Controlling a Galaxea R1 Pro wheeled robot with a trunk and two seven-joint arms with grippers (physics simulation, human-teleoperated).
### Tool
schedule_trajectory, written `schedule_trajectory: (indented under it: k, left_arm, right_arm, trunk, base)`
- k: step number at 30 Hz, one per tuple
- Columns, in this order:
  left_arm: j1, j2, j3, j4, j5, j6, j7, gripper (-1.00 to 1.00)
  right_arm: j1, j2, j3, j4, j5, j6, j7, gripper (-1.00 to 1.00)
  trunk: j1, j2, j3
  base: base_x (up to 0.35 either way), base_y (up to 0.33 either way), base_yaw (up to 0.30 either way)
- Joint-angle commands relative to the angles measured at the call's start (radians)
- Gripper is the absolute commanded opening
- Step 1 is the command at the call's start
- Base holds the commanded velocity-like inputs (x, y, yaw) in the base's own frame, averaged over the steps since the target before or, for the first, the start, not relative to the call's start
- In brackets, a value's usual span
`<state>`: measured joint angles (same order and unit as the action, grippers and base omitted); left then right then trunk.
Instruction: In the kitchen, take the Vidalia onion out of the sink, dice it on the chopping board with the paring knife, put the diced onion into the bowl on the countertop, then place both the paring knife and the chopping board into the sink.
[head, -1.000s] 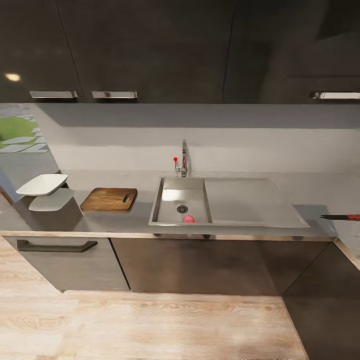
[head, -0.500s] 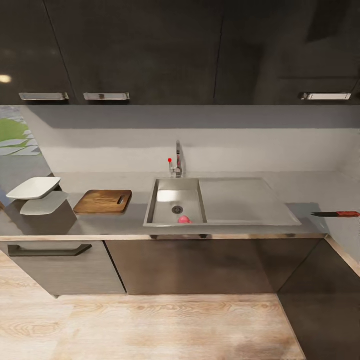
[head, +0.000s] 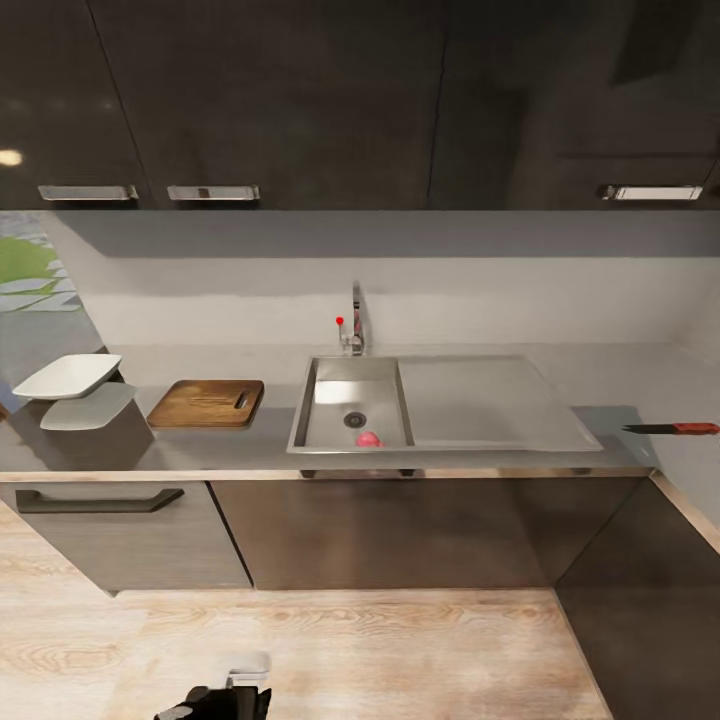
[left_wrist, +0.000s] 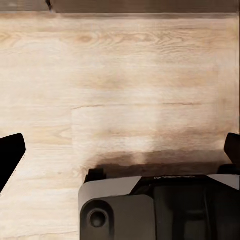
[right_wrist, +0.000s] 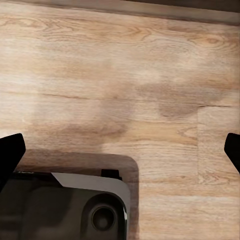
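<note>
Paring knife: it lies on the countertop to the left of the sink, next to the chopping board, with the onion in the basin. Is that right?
Not quite. In the head view the paring knife lies on the countertop to the right of the sink, far from the chopping board, which sits to the sink's left. The onion is indeed in the basin.

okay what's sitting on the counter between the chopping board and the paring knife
In the head view, the sink lies between the chopping board and the paring knife, with the Vidalia onion in its basin.
</note>
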<state>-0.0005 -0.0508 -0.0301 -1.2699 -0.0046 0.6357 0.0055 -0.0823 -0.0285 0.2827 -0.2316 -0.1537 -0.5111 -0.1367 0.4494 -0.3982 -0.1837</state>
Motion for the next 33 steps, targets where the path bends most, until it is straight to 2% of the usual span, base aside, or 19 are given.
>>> schedule_trajectory:
  k: [1,2,5,10,12,13,16,17,19,23,24,33]
  left_arm:
    - [-0.001,-0.001,-0.007,-0.022,-0.001,0.022,0.001,1.00]
    - [-0.012,-0.005,-0.038,-0.114,-0.003,0.110,0.001,1.00]
    - [-0.059,-0.007,-0.075,-0.205,-0.002,0.199,0.001,1.00]
    - [-0.137,-0.021,-0.105,-0.255,-0.003,0.308,0.001,1.00]
    - [-0.185,-0.030,-0.111,-0.267,-0.003,0.341,0.001,1.00]
    - [-0.243,-0.040,-0.115,-0.274,-0.003,0.359,0.002,1.00]
    - [-0.301,-0.053,-0.125,-0.277,-0.002,0.365,0.001,1.00]
    - [-0.347,-0.059,-0.166,-0.278,-0.002,0.369,0.002,1.00]
    - [-0.378,-0.060,-0.198,-0.279,-0.003,0.370,0.002,1.00]
    - [-0.417,-0.064,-0.217,-0.279,0.000,0.372,0.002,1.00]
    - [-0.443,-0.066,-0.220,-0.279,0.003,0.377,0.001,1.00]
    - [-0.470,-0.064,-0.244,-0.279,0.006,0.379,0.001,1.00]
  right_arm:
    - [-0.001,-0.001,0.009,0.000,-0.009,-0.003,-0.004,1.00]
    - [-0.001,-0.001,0.009,0.000,-0.009,-0.003,-0.003,1.00]
    - [-0.001,-0.001,0.009,0.000,-0.009,-0.003,-0.003,1.00]
    - [-0.001,-0.001,0.009,0.000,-0.009,-0.003,-0.004,1.00]
    - [-0.001,-0.001,0.009,0.000,-0.009,-0.003,-0.003,1.00]
    - [-0.001,-0.001,0.009,0.000,-0.009,-0.003,-0.003,1.00]
    - [-0.001,-0.001,0.009,0.000,-0.009,-0.003,-0.003,1.00]
    - [-0.001,-0.001,0.009,0.000,-0.009,-0.003,-0.003,1.00]
    - [-0.001,-0.001,0.009,0.000,-0.009,-0.003,-0.004,1.00]
    - [-0.001,-0.001,0.009,0.000,-0.009,-0.003,-0.004,1.00]
    - [-0.001,-0.001,0.009,0.000,-0.009,-0.003,-0.004,1.00]
    - [-0.001,-0.001,0.009,0.000,-0.008,-0.003,-0.004,1.00]
  trunk:
    - [0.001,-0.002,-0.002]
    - [0.001,-0.002,-0.002]
    - [0.001,-0.002,-0.002]
    - [0.001,-0.002,-0.002]
    - [0.001,-0.002,-0.002]
    - [0.001,-0.002,-0.002]
    - [0.001,-0.002,-0.002]
    - [0.001,-0.002,-0.002]
    - [0.001,-0.002,-0.002]
    - [0.001,-0.002,-0.002]
    - [0.001,-0.002,-0.002]
    - [0.001,-0.002,-0.002]
  base:
    - [0.000,0.000,0.000]
    - [0.000,0.000,0.000]
    - [0.000,0.000,0.000]
    - [0.000,0.000,0.000]
    - [0.000,0.000,0.000]
    - [0.000,0.000,0.000]
    - [0.000,0.000,0.000]
    - [0.000,0.000,0.000]
    - [0.000,0.000,0.000]
    - [0.000,0.000,0.000]
    - [0.000,0.000,0.000]
    - [-0.068,0.000,0.000]
